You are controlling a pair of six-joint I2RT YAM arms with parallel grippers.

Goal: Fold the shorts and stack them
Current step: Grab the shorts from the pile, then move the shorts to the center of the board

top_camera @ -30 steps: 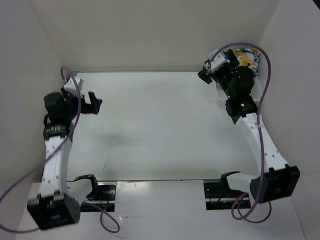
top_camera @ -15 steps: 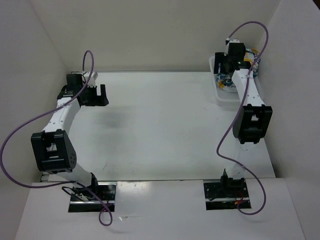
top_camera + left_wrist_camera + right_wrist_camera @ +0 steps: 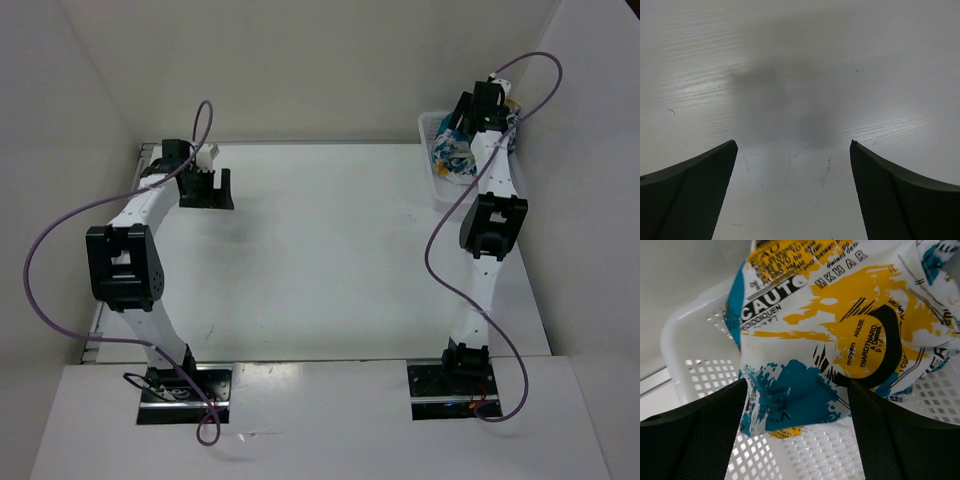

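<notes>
The shorts, white fabric with teal, yellow and black print, lie bunched in a white perforated basket at the table's far right; the top view shows them too. My right gripper is open and reaches down into the basket, with a teal fold of the shorts between its two fingers. In the top view it hangs over the basket. My left gripper is open and empty just above the bare table, at the far left.
White walls enclose the table on the left, back and right. The basket stands against the back right corner. The right arm's purple cable loops above the table's right side, and the left arm's cable loops off the left edge.
Both arms have lowered toward the table. The right gripper has come down into the basket over the shorts. The left gripper has come down on the left.
</notes>
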